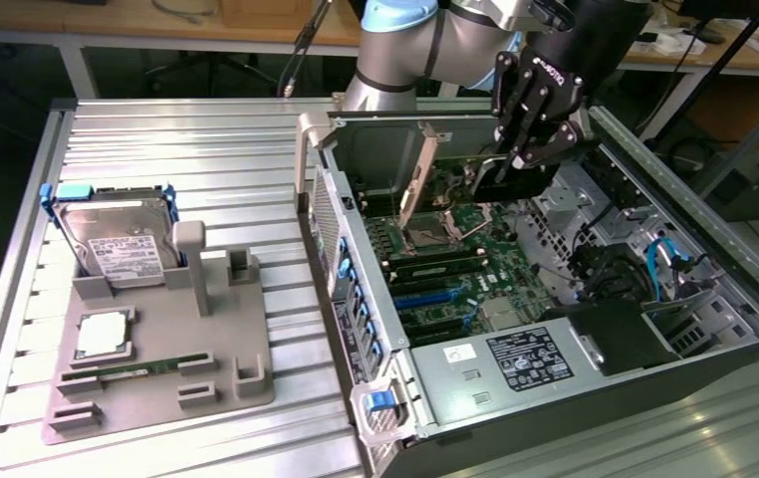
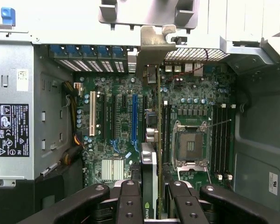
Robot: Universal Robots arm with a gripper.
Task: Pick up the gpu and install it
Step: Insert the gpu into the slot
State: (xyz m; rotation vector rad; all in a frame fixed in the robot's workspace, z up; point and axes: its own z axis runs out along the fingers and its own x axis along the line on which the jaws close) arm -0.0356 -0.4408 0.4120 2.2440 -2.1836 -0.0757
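GPU gripped and hanging inside the open case

The jaws (image 2: 149, 198) are clamped on the gpu (image 2: 149, 163), holding it edge-on right above the motherboard (image 2: 114, 140), its silver bracket (image 2: 151, 49) at the end far from the jaws, by the rear slots. The CPU socket (image 2: 190, 145) sits just beside the card. The hard drive (image 1: 121, 239) is well off on the table (image 1: 153, 149).

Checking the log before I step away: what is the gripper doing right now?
Gripper: closed on the gpu, held on edge above the motherboard inside the open computer case.
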